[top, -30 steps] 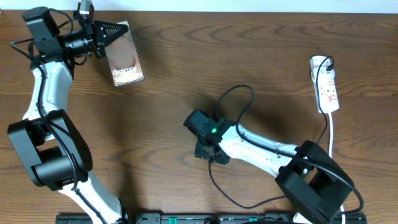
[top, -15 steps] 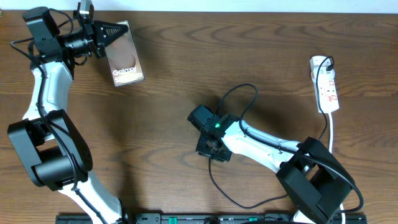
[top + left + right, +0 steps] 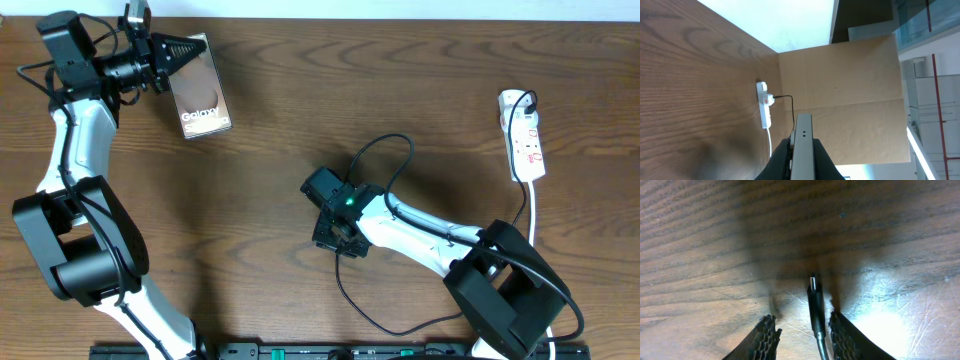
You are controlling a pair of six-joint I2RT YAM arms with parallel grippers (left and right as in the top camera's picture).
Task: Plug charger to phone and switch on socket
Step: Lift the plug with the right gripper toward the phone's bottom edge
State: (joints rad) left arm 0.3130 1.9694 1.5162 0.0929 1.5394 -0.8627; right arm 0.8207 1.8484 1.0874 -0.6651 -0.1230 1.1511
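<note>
Your right gripper [image 3: 804, 320] is partly open and closing, the plug [image 3: 813, 300] lying flat on the mid-table between its fingers. Your left gripper [image 3: 188, 47] clamps the phone [image 3: 205, 95] near the far-left corner.

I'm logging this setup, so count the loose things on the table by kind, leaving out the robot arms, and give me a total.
phone: 1
power strip: 1
charger cable: 1
Total: 3
</note>
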